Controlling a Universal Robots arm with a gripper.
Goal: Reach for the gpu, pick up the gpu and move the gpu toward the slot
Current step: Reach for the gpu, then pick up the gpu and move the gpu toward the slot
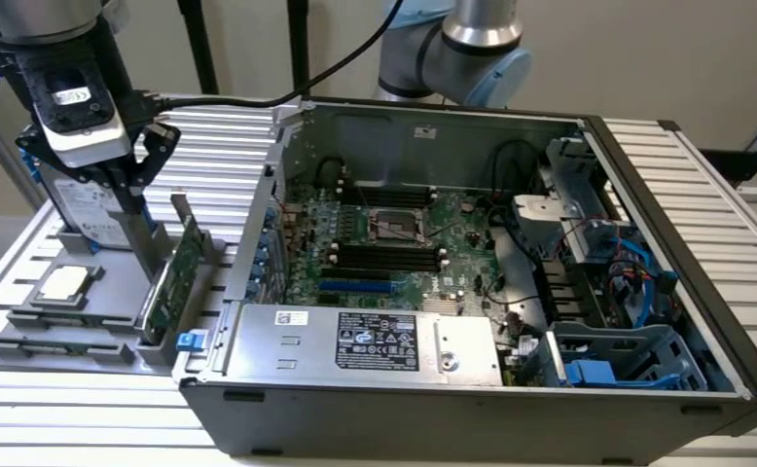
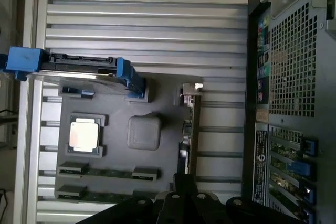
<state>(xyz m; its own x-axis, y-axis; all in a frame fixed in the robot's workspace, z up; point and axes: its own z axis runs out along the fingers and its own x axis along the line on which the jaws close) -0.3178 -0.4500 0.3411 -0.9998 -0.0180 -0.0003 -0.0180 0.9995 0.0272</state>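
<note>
Slatted aluminium table (image 1: pixel 80 428) carries everything and shows bare slats along its near edge. Open computer case (image 1: pixel 352 428) takes up most of the tabletop toward the exterior view's right. Its lid is off and the motherboard (image 1: pixel 392 243) is exposed with free room above it. Power supply (image 1: pixel 352 341) sits against the case's near wall, with blue slots (image 1: pixel 359 286) just behind it. Grey parts tray (image 1: pixel 41 345) lies by the tabletop's edge on the exterior view's left; in the wrist view a narrow strip of bare slats parts it from the case's perforated wall. Hard drive (image 1: pixel 87 209) stands upright in blue brackets at the tray's far edge. Gpu (image 1: pixel 177 277) is seated on its long edge along the tray's edge nearest the case, close beside the case wall, bracket end toward the hard drive. Gripper (image 1: pixel 122 190) hangs above the tray between hard drive and gpu, claw pressed together, pinching nothing. In the wrist view its fingertips (image 2: pixel 184 182) line up with one end of the card; contact cannot be told. Silver chip (image 1: pixel 67 284) lies flat toward the tray's edge farthest from the case, well apart from the gpu.
</note>
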